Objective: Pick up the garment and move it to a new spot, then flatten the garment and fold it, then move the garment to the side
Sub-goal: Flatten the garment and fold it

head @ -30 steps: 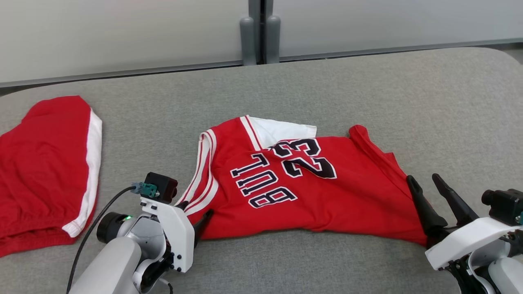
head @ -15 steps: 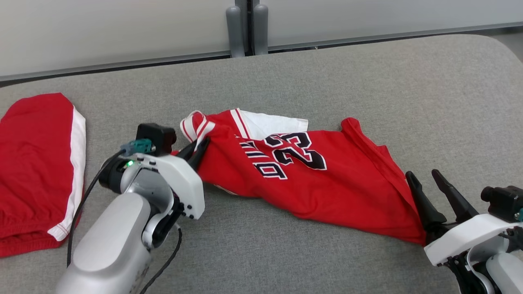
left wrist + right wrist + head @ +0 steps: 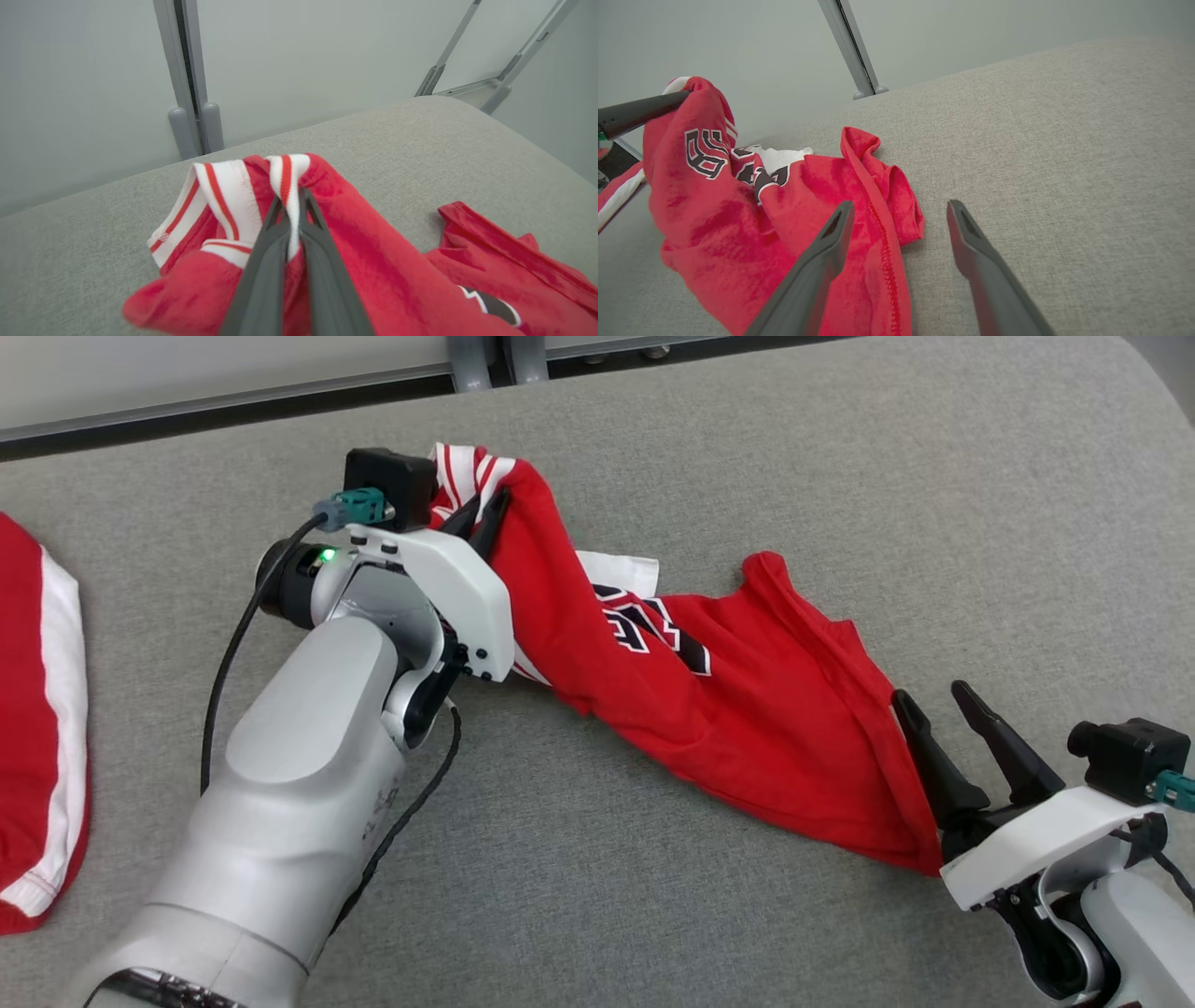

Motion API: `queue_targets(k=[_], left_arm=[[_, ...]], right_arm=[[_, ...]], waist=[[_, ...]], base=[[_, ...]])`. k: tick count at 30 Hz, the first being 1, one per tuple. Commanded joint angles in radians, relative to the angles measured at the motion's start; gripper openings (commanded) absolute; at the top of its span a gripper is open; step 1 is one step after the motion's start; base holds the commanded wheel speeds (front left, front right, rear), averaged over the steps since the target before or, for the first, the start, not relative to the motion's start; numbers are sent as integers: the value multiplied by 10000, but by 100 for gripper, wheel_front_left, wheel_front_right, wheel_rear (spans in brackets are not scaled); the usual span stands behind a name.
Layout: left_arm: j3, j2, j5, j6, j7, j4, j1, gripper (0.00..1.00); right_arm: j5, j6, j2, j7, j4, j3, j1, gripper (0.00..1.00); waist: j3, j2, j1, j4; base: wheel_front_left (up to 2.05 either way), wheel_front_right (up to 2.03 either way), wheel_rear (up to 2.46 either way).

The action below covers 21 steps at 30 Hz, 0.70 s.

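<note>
Hanging by its striped trim, jersey [image 3: 747,709] has one end raised; the rest trails across the grey pad [image 3: 840,476]. Left gripper [image 3: 490,504] is pinched tight on the trim. Right gripper [image 3: 931,695] is spread wide and empty beside the trailing edge. Judged: pick-up under way; relocating, flattening, folding and setting aside remain.
</note>
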Motion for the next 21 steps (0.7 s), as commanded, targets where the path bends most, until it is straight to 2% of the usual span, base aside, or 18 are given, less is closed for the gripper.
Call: queue_targets(k=[1, 6, 11, 12, 13, 14, 21], left_arm=[[-96, -96, -47, -134, -289, 430, -451, 0], [-439, -261, -271, -308, -928, 1105, -1153, 0], [-1751, -275, -1310, -522, -1180, 1027, -1511, 0], [-2062, -273, -1573, -557, -1085, 1024, -1517, 3], [-2329, -272, -1802, -546, -1069, 1010, -1539, 76], [-2583, -274, -2008, -548, -1072, 983, -1567, 100], [-3680, -283, -2961, -454, -1941, 1025, -1838, 100]], right_arm=[[58, 12, -2, -121, 57, 112, -209, 100], [112, 12, 63, -280, 163, 367, -424, 100], [226, 12, 211, -394, 339, 841, -773, 100], [273, 12, 229, -412, 392, 920, -823, 100], [302, 12, 244, -448, 438, 1007, -873, 100], [326, 14, 245, -470, 484, 1073, -924, 100], [505, 12, 104, -639, 787, 1299, -956, 100]], waist=[[229, 0, 0, -238], [412, 0, 0, -374], [521, 0, 0, -571], [516, 0, 0, -590], [508, 0, 0, -603], [495, 0, 0, -612], [197, 0, 0, -323]], base=[[0, 0, 0], [0, 0, 0], [0, 0, 0], [0, 0, 0], [0, 0, 0], [0, 0, 0], [0, 0, 0]])
